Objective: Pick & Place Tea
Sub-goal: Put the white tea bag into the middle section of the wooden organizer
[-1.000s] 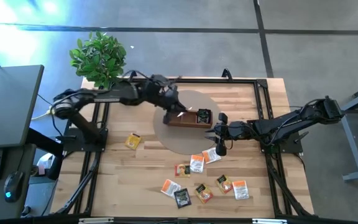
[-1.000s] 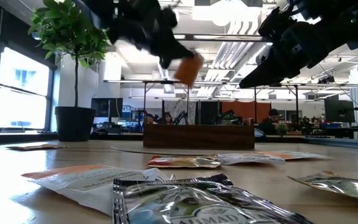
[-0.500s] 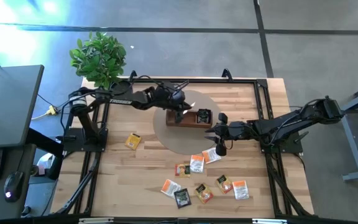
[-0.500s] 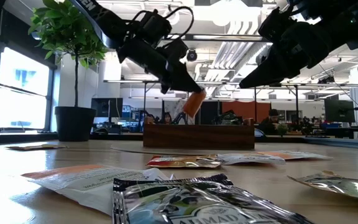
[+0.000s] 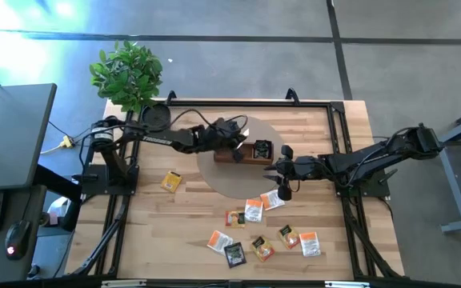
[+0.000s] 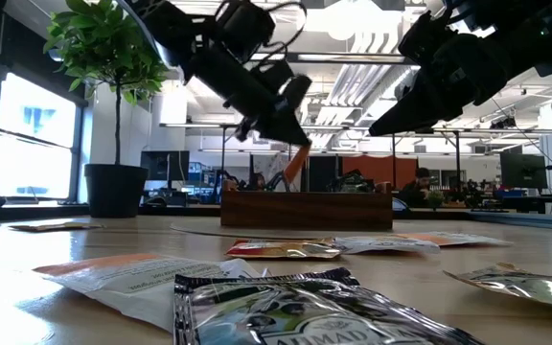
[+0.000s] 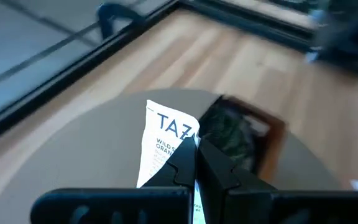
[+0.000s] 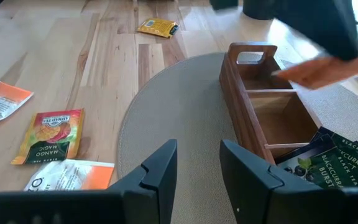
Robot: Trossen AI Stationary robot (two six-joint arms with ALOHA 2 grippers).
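**A:** Stock check, largest item first. What carries everything?

**B:** The wooden surface (image 5: 182, 208), with a round grey mat (image 5: 222, 178) near its middle. On the mat stands the long wooden tray (image 8: 261, 118), three compartments. The end one nearest my right arm holds two black tea packets (image 8: 328, 163); the other two look bare in the right wrist view.

**A:** So what counts as done?

**B:** By my judgement, little: two black packets filed, another on its way in. My left end effector (image 5: 235, 144) hangs over the tray's far end, pressed together on a white-and-orange tea packet (image 7: 165, 148), which tilts down toward the tray from above (image 6: 295, 163). It is not yet released.

**A:** And outstanding?

**B:** Most of the lot. A loose cluster of tea packets (image 5: 258, 232) lies flat on the surface between the mat and the near edge: white-and-orange, orange, one black (image 5: 234, 254). A yellow packet (image 5: 170, 181) lies well apart, on my left arm's side.

**A:** Your other arm?

**B:** My right end effector (image 5: 282, 186) hovers at the mat's edge just beside the tray, fingers spread, holding nothing.

**A:** Condition of the goods?

**B:** Small, flat, square foil sachets, printed faces, thin and slightly crinkled. Each is far smaller than the tray.
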